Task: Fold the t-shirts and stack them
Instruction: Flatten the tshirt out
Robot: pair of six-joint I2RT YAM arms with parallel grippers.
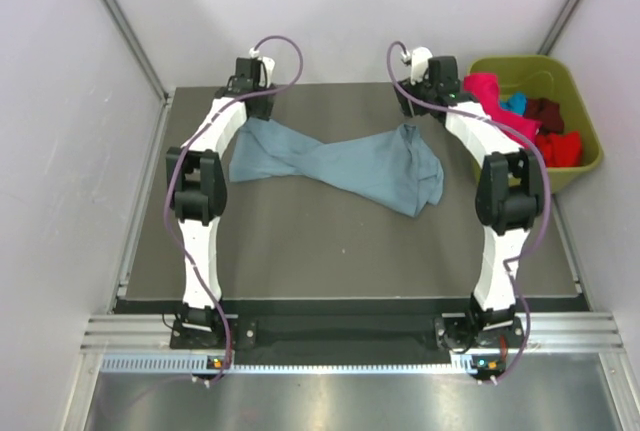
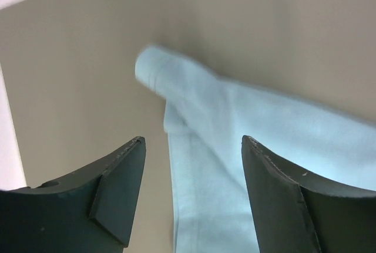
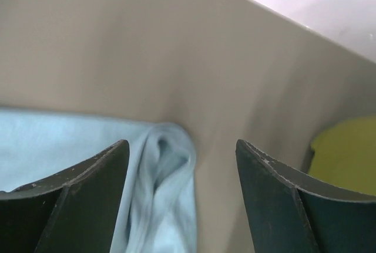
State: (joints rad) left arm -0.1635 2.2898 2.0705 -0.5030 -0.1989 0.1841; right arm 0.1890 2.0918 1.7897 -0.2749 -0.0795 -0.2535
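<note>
the large dusty grey-blue cloth t-shirt [image 1: 335, 163] lies twisted across the far half of the dark desk [image 1: 350, 251]. the left tool [image 2: 192, 140] and right tool [image 3: 181, 142] hang wide and empty over its ends. the step looks like spreading; next, regrip the corners and untwist.

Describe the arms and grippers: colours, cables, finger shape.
On the left arm and right arm: white links, black joint housings, a purple cable looped along each. On the left gripper and right gripper: dark, flat, wedge-shaped fingers.
</note>
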